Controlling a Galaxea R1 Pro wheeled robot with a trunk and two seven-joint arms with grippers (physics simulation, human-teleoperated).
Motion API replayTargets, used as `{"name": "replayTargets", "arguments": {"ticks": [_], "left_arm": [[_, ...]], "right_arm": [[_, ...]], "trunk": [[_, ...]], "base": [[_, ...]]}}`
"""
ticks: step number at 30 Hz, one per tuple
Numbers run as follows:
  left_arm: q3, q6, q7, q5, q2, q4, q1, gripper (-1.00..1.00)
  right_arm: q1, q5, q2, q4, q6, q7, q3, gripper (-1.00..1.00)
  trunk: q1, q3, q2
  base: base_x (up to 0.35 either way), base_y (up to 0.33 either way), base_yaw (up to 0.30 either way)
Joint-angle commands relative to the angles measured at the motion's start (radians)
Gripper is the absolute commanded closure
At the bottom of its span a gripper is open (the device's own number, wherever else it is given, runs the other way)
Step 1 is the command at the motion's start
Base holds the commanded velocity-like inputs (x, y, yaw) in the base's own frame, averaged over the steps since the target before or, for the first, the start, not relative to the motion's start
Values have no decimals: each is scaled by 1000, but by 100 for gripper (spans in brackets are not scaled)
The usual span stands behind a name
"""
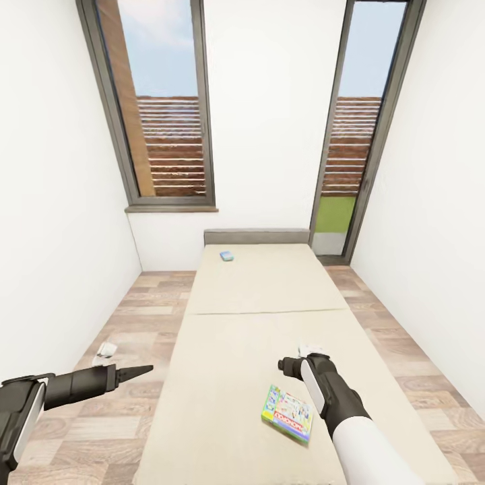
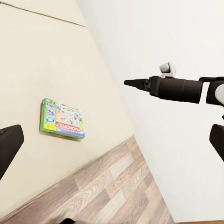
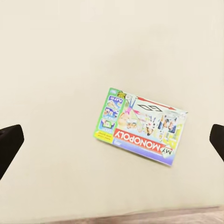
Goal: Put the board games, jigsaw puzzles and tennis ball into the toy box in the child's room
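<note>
Hovering over the bed (image 1: 269, 303), our right gripper (image 1: 296, 360) gapes above a board game (image 1: 287, 413) near its foot edge; left gripper (image 1: 145, 370) unclear.

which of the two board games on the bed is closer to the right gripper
The green-edged Monopoly box, lying on the near end of the bed just beside the right gripper. The small blue game lies far off by the headboard.

White walls (image 1: 60, 202) enclose a wood-plank floor (image 1: 141, 310); two tall dark-framed windows, left window (image 1: 158, 108) and right window (image 1: 360, 121), show a slatted brown fence, sky and grass; a small white camera sits on the left arm's wrist.
</note>
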Motion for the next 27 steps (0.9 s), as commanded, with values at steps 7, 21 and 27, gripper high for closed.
{"name": "replayTargets", "arguments": {"ticks": [7, 21, 27], "left_arm": [[-4, 8, -3, 3, -1, 0, -1, -100], [1, 8, -3, -4, 3, 5, 8, -100], [18, 7, -1, -4, 8, 9, 10, -100]], "right_arm": [[-1, -6, 2, 0, 2, -7, -2, -100], [1, -4, 2, 1, -7, -8, 2, -100], [1, -3, 2, 2, -8, -8, 2, -100]], "trunk": [[1, -14, -2], [1, -37, -2], [1, -47, -2]], "base": [[0, 0, 0], [0, 0, 0], [0, 0, 0]]}}
